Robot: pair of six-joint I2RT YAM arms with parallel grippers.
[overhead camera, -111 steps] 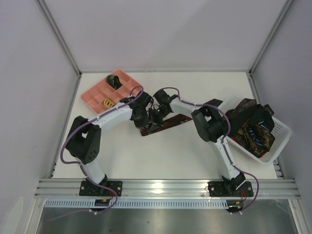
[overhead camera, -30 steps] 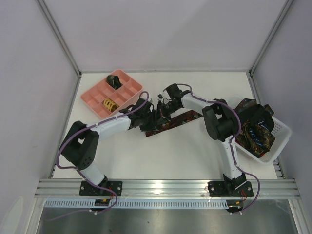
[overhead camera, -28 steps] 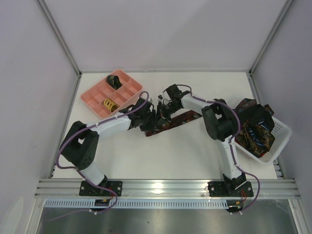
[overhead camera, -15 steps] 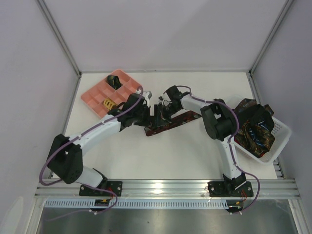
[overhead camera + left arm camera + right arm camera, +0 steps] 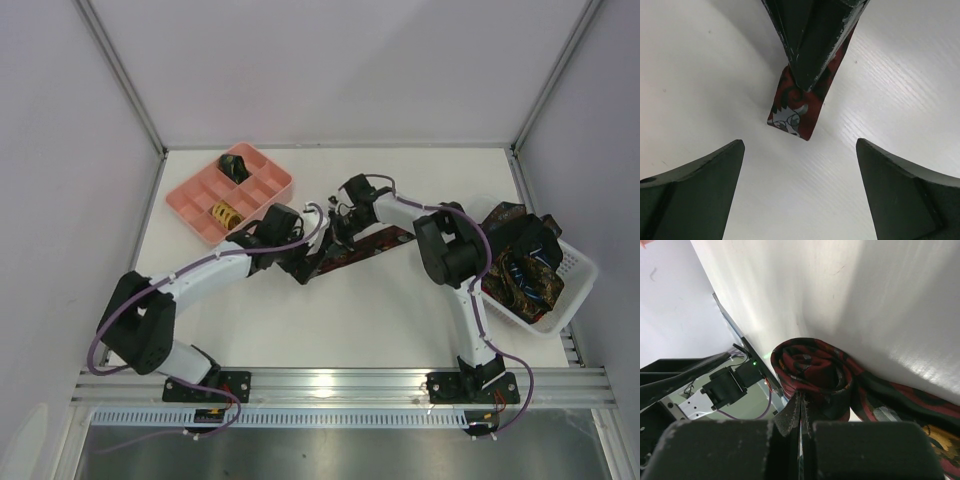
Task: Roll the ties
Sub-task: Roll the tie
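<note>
Table: we look down on a white table (image 5: 330, 320) with both arms bolted at its near edge and reaching inward to meet near the middle.
Basket: a white mesh basket (image 5: 580, 290) sits at the right edge, beside the right arm. We judge it is the supply for the job.
Basket ties: a loose heap of dark patterned ties (image 5: 515, 255) fills it, none of them rolled.
Left gripper: the left gripper (image 5: 800, 145) hovers low over the table with its fingers spread wide apart and nothing between them. The narrow end of the tie lies just beyond the gap. We judge it is opened to receive or steady that end.
Tie: one tie (image 5: 375, 242), dark with red patterning, lies flat and slantwise across the middle of the table. Its near end points at the left gripper. That end is curled into a loose first coil.
Right gripper: the right gripper (image 5: 801, 407) comes down on the tie from the far side, fingers pressed together and clamped on the fabric at the coil. We judge the pinch keeps the coil from springing open while the rolling goes on.
Progress: we judge this tie is barely started, with most of its length flat.
Tray: a pink compartment tray (image 5: 195, 195) lies at the far left, well apart from the tie.
Dark roll: a dark roll (image 5: 237, 163) sits in a far compartment, seemingly a finished tie.
Yellow roll: a yellow roll (image 5: 222, 213) sits in a nearer compartment. It is too small for us to make out more.
</note>
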